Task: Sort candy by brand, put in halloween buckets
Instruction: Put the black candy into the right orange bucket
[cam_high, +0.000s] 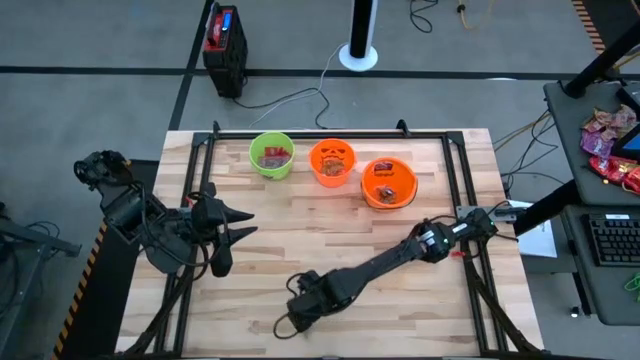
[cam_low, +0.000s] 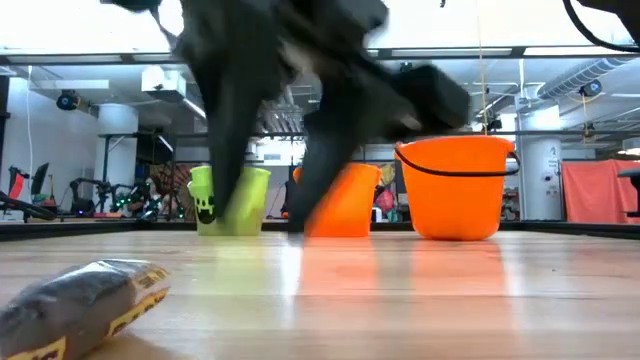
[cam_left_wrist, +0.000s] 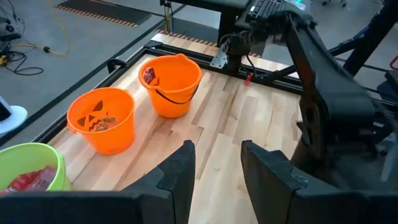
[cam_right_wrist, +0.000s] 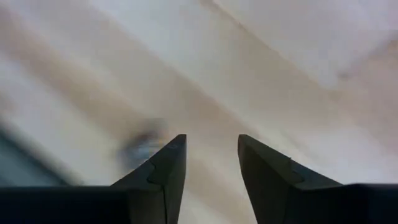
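Low view: the dark arm (cam_low: 300, 90) fills the upper middle, out of focus; it is the right arm. It covers part of the lime green bucket (cam_low: 232, 200) and most of the jack-o'-lantern bucket (cam_low: 345, 200), face unseen. A wrapped packet (cam_low: 85, 300) is cut off at the lower left corner, print unreadable.

Right wrist view: the wooden table (cam_right_wrist: 280, 74) is smeared; a dark smudge (cam_right_wrist: 142, 146) there stays unidentified.

High view: candy (cam_high: 272, 156) brands too small to read.

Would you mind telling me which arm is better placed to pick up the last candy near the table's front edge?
Probably the right. Its gripper is open and low over the table's front edge, where the dark brown candy lies. The left gripper, open, waits near the left edge.
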